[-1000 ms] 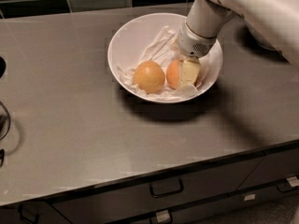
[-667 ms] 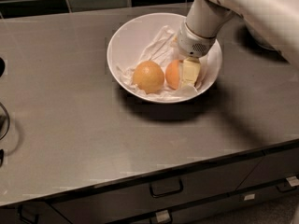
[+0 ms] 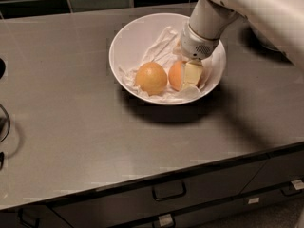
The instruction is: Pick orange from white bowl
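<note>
1 second back and now look alike to me. The grey countertop (image 3: 71,127), my arm (image 3: 247,8), the white bowl (image 3: 142,23) and both fruits sit where they sat. Nothing has lifted or rolled. I judge that I am paused at the grasp itself, not travelling, so the pick is set up but not yet carried out.

My arm is the biggest thing in play. It comes in from the upper right, slants down and to the left over the bowl's far rim, and ends in the pale wrist cuff pointing steeply into the bowl's right half.

The white bowl stands on the counter towards the back, with crumpled white paper (image 3: 159,44) lining it. 2 fruits rest on that paper, touching or nearly touching. The paler orange (image 3: 151,78) lies to the left. The orange (image 3: 175,75), deeper and redder, is just right of it and still down in the bowl.

My gripper (image 3: 186,79) is low inside the bowl, pressed up against the orange, and its pale front covers the fruit's right side. Whether it has clenched on the fruit or only sits around it, I cannot tell, because the far side of the orange is hidden from me. The paler orange is close enough that a lift may nudge it.
</note>
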Available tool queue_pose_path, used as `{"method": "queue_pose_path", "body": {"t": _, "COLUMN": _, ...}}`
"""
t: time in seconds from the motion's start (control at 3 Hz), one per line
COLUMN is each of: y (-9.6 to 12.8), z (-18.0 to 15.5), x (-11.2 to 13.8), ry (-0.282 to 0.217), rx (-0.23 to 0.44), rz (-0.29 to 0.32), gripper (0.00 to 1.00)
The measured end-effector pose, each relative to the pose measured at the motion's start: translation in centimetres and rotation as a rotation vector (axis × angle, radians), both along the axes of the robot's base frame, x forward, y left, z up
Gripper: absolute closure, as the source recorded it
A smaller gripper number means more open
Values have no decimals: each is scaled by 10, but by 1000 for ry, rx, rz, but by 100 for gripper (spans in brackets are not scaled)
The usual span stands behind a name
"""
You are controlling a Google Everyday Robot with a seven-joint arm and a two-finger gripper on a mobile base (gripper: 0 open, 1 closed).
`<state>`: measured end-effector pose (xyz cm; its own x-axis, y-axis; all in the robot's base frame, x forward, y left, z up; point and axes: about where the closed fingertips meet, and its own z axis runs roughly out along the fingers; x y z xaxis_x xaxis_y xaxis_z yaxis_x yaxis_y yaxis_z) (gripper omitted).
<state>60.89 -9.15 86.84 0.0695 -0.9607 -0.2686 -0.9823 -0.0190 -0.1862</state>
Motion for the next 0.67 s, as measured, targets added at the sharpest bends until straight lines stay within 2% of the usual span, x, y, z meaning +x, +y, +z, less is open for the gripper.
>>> {"method": "queue_pose_path", "body": {"t": 0.33, "y": 0, "z": 0, "x": 0, "ry": 0, "rx": 1, "rz": 0, "gripper": 23}}
{"method": "queue_pose_path", "body": {"t": 0.67, "y": 1, "z": -1, "x": -1, "ry": 1, "rx": 5, "rz": -1, "gripper": 25}}
